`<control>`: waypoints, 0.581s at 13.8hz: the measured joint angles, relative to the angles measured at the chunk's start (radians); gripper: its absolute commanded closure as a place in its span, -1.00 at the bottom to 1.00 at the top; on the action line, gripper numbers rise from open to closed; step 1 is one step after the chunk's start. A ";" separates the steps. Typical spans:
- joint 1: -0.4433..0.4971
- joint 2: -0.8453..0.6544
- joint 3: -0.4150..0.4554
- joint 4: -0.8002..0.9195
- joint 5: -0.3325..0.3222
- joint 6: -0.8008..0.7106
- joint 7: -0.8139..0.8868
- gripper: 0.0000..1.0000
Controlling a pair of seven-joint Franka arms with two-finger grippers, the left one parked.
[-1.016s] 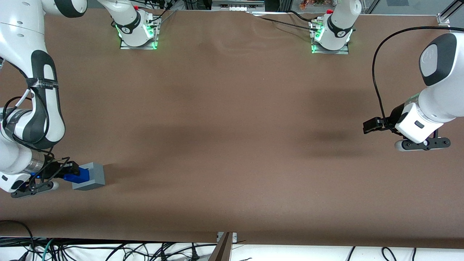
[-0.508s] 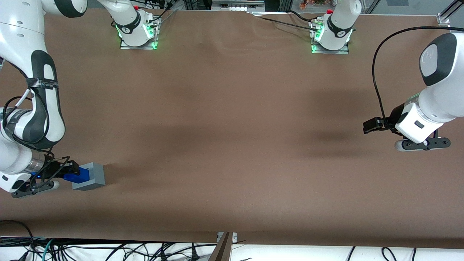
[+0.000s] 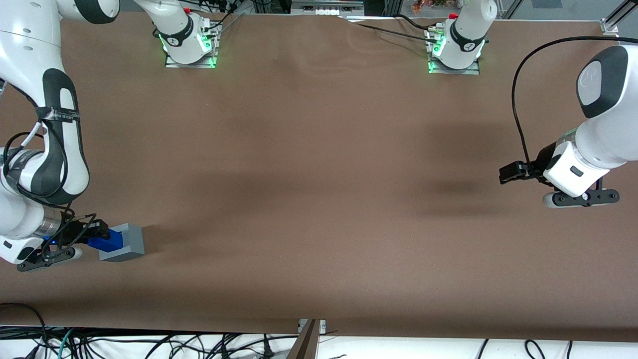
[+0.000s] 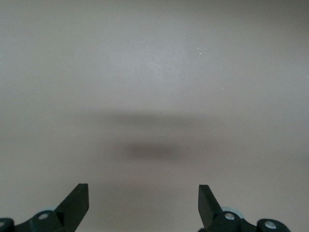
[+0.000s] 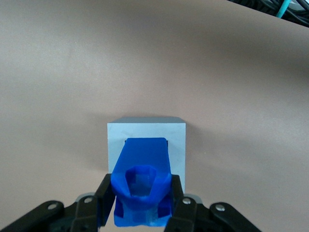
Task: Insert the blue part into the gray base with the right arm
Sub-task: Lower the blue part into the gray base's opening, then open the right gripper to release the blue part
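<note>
Right arm [image 3: 47, 164] reaches down at its own end of the brown table [image 3: 319, 199], near the edge closest to the front camera. Its black gripper [image 5: 142, 205] sits directly above the gray base [image 5: 147, 133], with 2 fingers [image 5: 104, 200] clamped on the blue part [image 5: 142, 191], 1 finger on each side of it. In the right wrist view the blue part's lower end sits in the square recess in the base's top face; how deep it goes cannot be told. The part's hollow, ring-like upper end faces the wrist camera, between the fingers. Part reads as slanted relative to the recess, though that may be only the viewing angle. In the front view the gripper [image 3: 82, 234] is at the gray base [image 3: 122, 243], with the blue part [image 3: 105, 243] showing between the gripper tip and the base, touching the base's top area. The gray base stands flat on the table directly under the gripper, square to it, with a shadow on the table just beside it toward the parked arm's end. A small blue light glows on the wrist just above the gripper. Thin looped cables hang along the forearm above the gripper. Black and teal cables [image 3: 149, 344] lie off the table edge, nearer the front camera than the gripper.
</note>
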 measured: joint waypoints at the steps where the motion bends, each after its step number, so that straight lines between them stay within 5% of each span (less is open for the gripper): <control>1: 0.000 0.000 0.000 0.000 0.000 0.000 0.000 0.23; 8: 0.001 0.003 0.000 -0.007 -0.001 -0.042 0.000 0.23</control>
